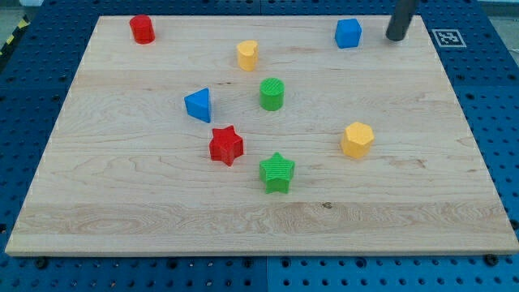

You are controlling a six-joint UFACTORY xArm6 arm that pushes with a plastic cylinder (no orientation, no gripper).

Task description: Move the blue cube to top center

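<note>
The blue cube [349,33] sits near the board's top edge, right of centre. My tip [396,37] is to the right of it, apart from it by a clear gap, near the board's top right corner. The rod rises out of the view's top.
On the wooden board [122,195]: a red cylinder [142,29] at top left, a yellow heart [247,55], a green cylinder [272,94], a blue triangle [199,105], a red star [226,146], a green star [277,172], a yellow hexagon [357,139]. A marker tag [448,37] lies off the top right corner.
</note>
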